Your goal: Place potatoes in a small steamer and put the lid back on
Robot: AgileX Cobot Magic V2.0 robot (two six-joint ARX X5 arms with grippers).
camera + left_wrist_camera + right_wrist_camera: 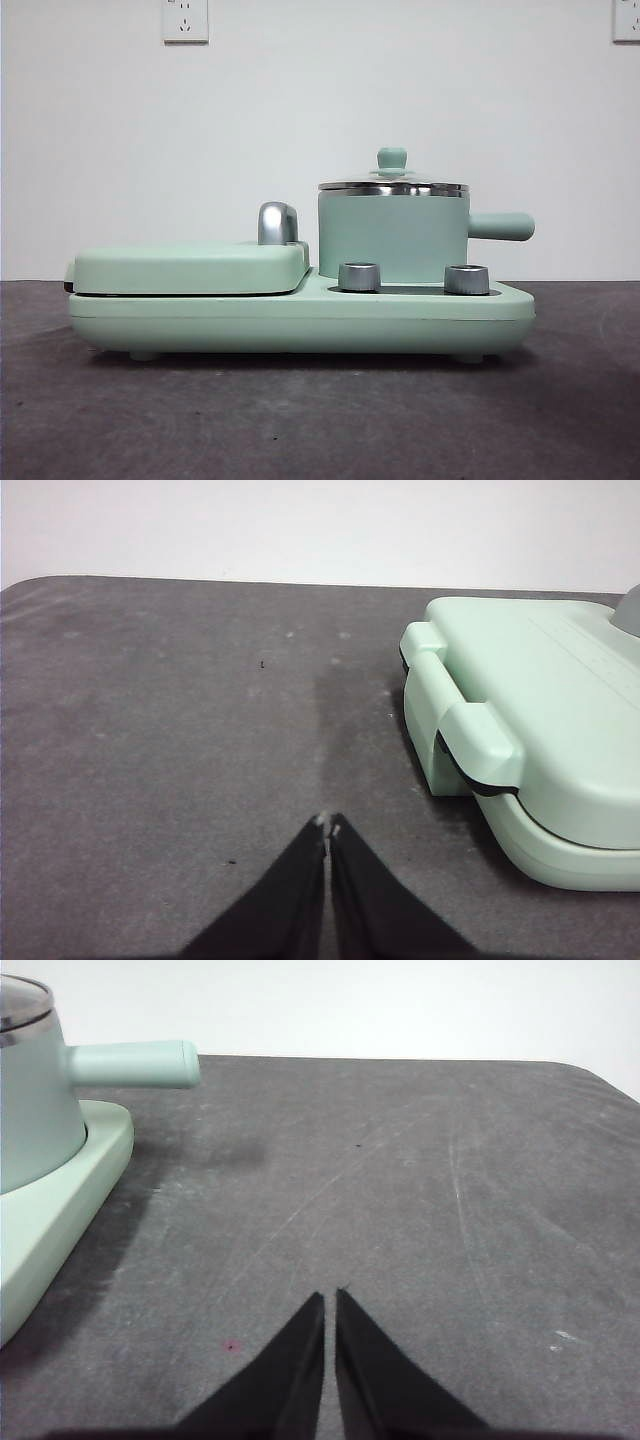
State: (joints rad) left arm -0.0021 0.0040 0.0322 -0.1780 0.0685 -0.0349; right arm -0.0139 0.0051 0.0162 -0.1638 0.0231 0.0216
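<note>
The small steamer [393, 235] is a mint-green pot with a stubby side handle [500, 226]. It stands on the right side of a mint-green cooker base [300, 318]. The glass lid [392, 184] with its mint knob sits on the pot. The pot also shows in the right wrist view [35, 1100]. The potato is out of view. My left gripper [328, 823] is shut and empty over bare table beside the griddle end. My right gripper [330, 1296] is shut and empty over bare table beside the pot's handle.
A flat mint-green griddle cover [190, 266] with a chrome handle [277, 222] lies on the cooker's left side; it also shows in the left wrist view [540, 720]. Two steel dials [360, 276] face front. The table is dark grey, with a white wall behind.
</note>
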